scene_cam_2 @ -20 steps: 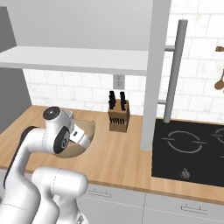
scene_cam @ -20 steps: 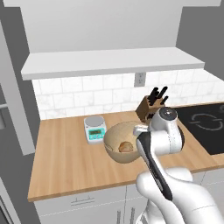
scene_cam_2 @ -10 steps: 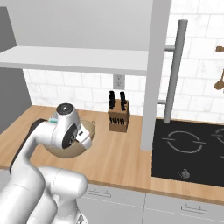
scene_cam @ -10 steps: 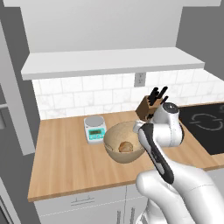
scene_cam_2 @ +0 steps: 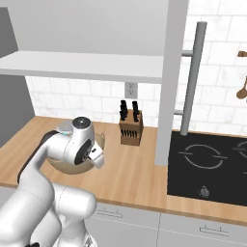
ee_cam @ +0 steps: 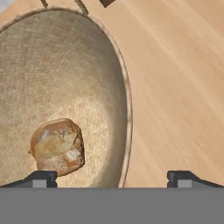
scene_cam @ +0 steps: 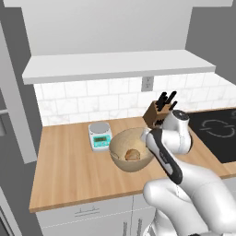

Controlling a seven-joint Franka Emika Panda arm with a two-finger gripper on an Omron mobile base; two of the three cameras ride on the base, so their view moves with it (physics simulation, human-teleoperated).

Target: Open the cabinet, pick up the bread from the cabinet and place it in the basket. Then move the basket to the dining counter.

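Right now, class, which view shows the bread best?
The hand view: the bread lies large and unobstructed inside the basket. The left base view shows it small; in the right base view the arm covers it.

Glossy white rounded shells on the arm (scene_cam: 193, 184), with a black strip along the forearm. Round grey cap atop the wrist. Two small dark squared fingertips (ee_cam: 43, 178) with paler grey pads.

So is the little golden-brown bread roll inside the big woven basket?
Yes. The golden-brown roll lies on the tan woven basket's bottom.
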